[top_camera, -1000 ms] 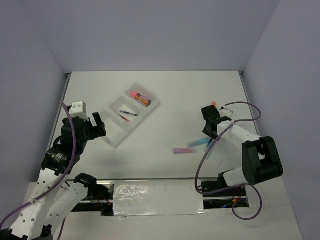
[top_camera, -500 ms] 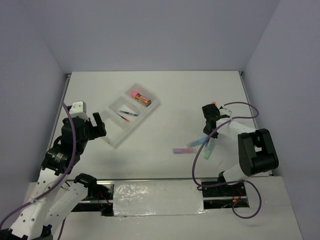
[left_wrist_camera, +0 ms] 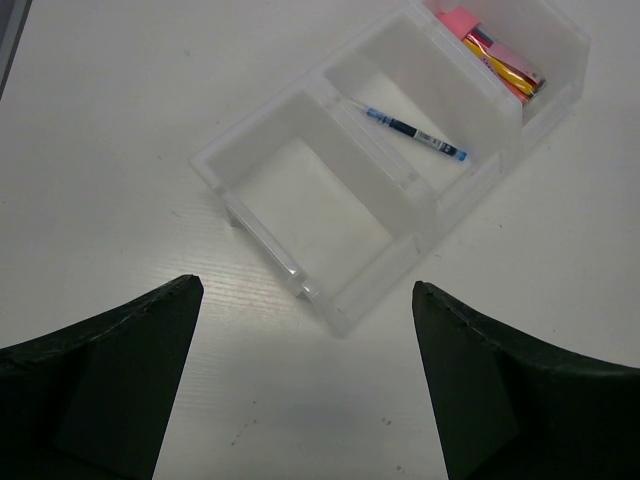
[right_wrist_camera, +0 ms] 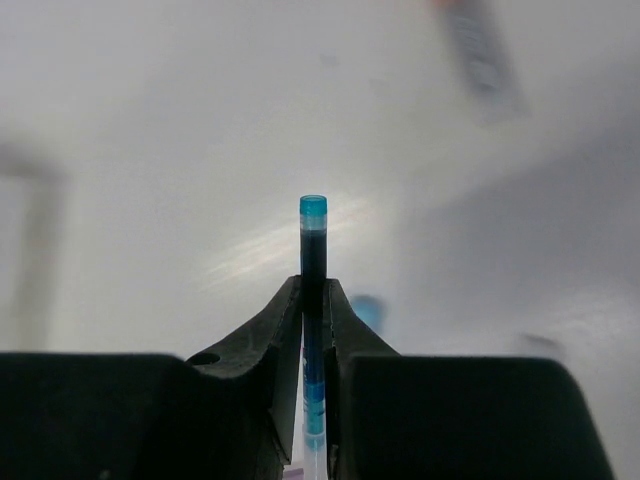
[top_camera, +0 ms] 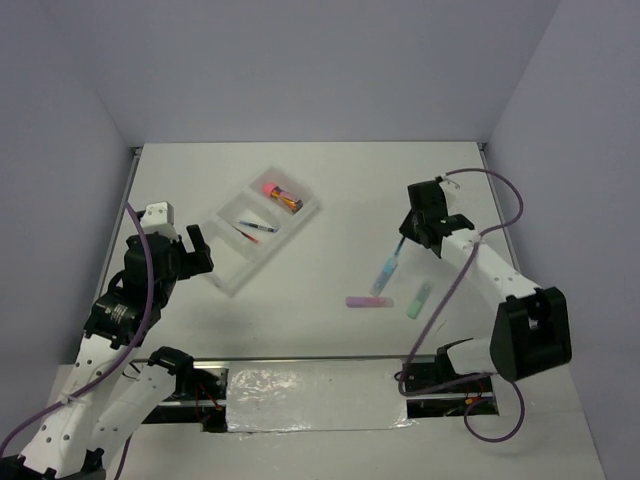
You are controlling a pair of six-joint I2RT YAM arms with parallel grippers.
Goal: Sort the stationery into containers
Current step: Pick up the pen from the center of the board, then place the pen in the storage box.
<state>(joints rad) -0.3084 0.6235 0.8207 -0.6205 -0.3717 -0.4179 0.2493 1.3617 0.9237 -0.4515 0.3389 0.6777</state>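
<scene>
Blue bar [right_wrist_camera: 313,232] clamped in right tool [right_wrist_camera: 313,292], left tool [left_wrist_camera: 305,288] spread wide

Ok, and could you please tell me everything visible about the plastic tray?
The tray is translucent white plastic, a long rectangle divided into three square compartments in a row. It lies flat on the white table, diagonal to its edges. The far compartment holds a pink-capped orange-gold cylinder, the middle one a blue pen and a red pen; the nearest is empty. The open left gripper hovers close, not touching it.
</scene>
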